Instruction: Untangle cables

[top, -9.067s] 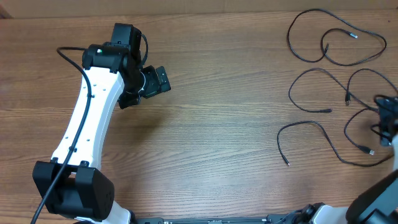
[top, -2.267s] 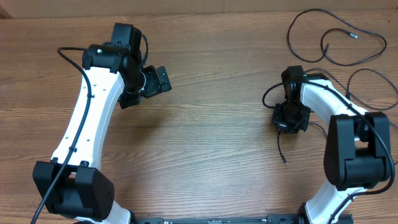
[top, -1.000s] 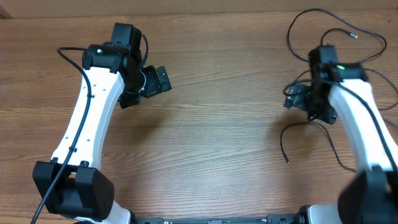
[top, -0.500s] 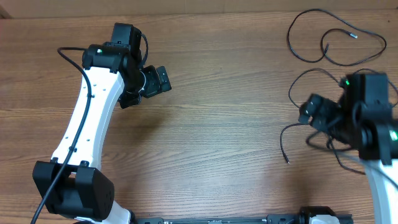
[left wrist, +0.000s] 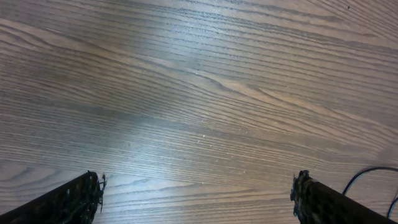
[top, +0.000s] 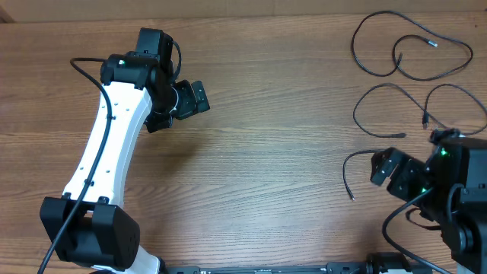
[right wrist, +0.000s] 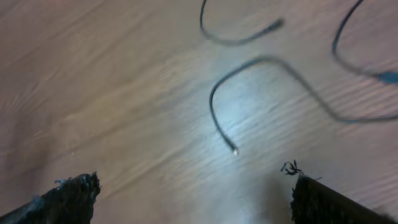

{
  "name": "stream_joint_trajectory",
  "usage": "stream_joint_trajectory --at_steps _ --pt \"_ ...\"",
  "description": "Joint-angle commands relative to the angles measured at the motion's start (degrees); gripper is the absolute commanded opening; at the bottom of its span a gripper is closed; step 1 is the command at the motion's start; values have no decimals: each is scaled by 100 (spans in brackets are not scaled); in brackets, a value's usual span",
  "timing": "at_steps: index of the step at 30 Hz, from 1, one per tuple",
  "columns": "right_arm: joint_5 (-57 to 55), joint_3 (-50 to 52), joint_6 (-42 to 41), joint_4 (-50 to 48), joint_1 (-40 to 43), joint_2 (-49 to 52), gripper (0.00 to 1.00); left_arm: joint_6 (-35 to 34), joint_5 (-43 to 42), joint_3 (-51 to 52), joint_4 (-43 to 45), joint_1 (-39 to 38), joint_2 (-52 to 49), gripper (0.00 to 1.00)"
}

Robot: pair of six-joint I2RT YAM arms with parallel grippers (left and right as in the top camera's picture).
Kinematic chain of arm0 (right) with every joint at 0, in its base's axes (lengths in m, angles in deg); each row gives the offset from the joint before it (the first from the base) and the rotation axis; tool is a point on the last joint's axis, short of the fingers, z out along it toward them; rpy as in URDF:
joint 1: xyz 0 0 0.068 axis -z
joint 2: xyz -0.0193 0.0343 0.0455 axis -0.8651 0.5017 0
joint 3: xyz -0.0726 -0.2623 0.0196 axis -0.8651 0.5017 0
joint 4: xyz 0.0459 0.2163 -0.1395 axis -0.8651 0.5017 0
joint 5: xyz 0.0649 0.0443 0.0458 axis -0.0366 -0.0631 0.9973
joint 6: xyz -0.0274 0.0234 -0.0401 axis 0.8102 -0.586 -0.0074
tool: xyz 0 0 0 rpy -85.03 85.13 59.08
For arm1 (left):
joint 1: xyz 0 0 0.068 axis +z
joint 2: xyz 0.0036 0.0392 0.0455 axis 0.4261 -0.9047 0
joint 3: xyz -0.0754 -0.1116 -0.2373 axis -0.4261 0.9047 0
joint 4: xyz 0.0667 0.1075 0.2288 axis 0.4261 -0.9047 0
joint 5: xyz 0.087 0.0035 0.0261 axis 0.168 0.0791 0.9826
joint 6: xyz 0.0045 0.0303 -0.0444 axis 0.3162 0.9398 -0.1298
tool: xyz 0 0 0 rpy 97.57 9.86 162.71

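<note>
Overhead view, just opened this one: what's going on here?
Thin black cables lie spread over the right side of the wooden table. None of them is gripped. The right gripper hangs open above the loose end of the nearest cable. The left gripper is open over bare wood, far from the cables.

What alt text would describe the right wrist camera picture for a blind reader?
Thin black cables lie loose on a wooden table, slightly blurred, one plug end nearest. The right gripper hangs open above them, holding nothing.
</note>
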Motion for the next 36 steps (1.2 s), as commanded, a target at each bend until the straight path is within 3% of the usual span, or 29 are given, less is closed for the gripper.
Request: stream_joint_trajectory --at_steps 1,36 --pt "562 42 -26 109 -26 48 100 66 -63 -2 0 -2 -44 100" --pt "557 42 -26 127 -24 -116 100 66 -63 -2 0 -2 -44 100"
